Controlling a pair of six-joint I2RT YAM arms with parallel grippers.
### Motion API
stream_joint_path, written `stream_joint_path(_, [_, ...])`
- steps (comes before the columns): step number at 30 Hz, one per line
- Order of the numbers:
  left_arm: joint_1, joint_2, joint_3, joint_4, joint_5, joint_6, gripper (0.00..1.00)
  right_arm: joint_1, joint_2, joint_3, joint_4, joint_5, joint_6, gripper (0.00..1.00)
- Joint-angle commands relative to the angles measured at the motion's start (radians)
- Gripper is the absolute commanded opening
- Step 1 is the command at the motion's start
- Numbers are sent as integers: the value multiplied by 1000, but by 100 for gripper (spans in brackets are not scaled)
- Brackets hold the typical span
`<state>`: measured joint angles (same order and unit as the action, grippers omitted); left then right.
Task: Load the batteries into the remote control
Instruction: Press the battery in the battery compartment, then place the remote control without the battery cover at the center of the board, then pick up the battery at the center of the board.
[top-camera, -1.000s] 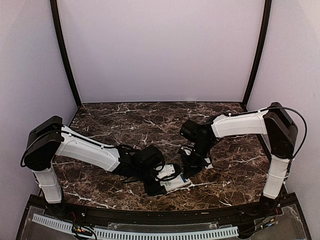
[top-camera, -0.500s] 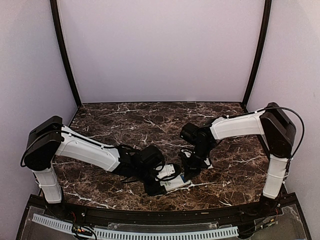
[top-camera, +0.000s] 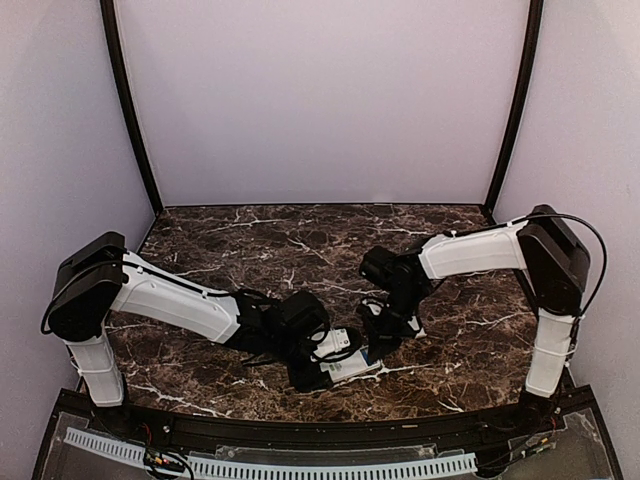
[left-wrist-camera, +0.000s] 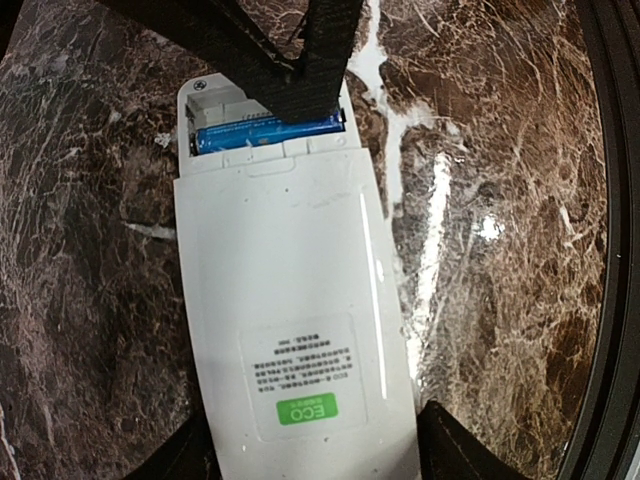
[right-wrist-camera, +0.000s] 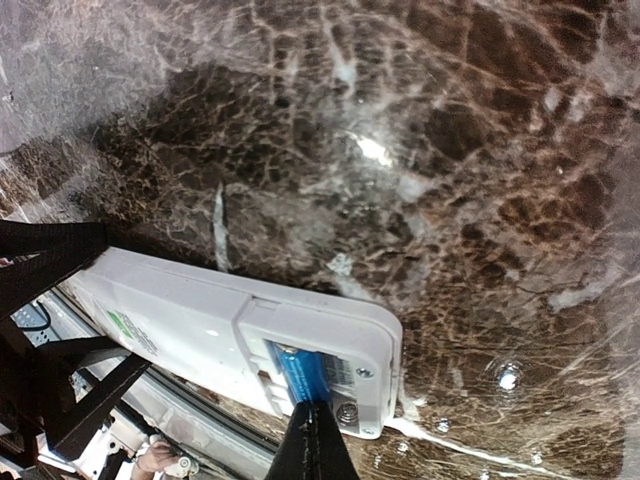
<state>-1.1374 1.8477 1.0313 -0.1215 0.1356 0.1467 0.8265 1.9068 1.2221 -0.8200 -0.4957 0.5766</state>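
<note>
Now our left hand (left-wrist-camera: 318, 452) clasps the remote control (left-wrist-camera: 290, 300) by its sides on the bench (left-wrist-camera: 500, 200); our right hand (right-wrist-camera: 312, 440), clenched, touches the blue battery (right-wrist-camera: 298, 372) in its open bay.

Brown marble table (top-camera: 250, 240), lilac walls (top-camera: 320, 100)

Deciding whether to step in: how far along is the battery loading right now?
Done: one blue battery lies in the open compartment of the remote control. In hand: the left gripper clamps the remote control's label end, while the right gripper, shut, presses its tips onto that battery. Left: the neighbouring slot looks empty, though partly hidden, and the compartment is not yet closed.
</note>
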Motion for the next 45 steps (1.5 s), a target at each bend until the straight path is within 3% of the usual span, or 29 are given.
stream_joint_path(1, [-1, 24, -24, -103, -12, 10, 67, 6, -9, 73, -57, 58, -45, 1])
stream_joint_path(7, [-1, -12, -20, -98, -22, 23, 70, -69, -89, 236, -202, 198, -91, 11])
stream_joint_path(13, [0, -63, -13, -95, -40, 37, 80, -186, -89, 311, -187, 409, -58, 21])
stream_joint_path(17, [1, -108, -8, -86, -71, 35, 86, -235, -22, 379, -144, 527, -50, 37])
stream_joint_path(23, [13, -217, -19, -47, -72, -11, 95, -336, 125, 577, -151, 527, -173, 46])
stream_joint_path(28, [70, -294, -39, 0, -69, -121, 99, -395, 196, 689, -158, 516, -162, 48])
stream_joint_path(34, [157, -263, -24, 12, -117, -223, 99, -395, 280, 731, -135, 564, -99, 48])
stream_joint_path(39, [171, -218, 5, -18, -124, -219, 99, -373, 349, 765, -128, 673, -71, 46])
stream_joint_path(45, [170, -206, -12, -11, -112, -216, 99, -353, 427, 824, -157, 695, -79, 47])
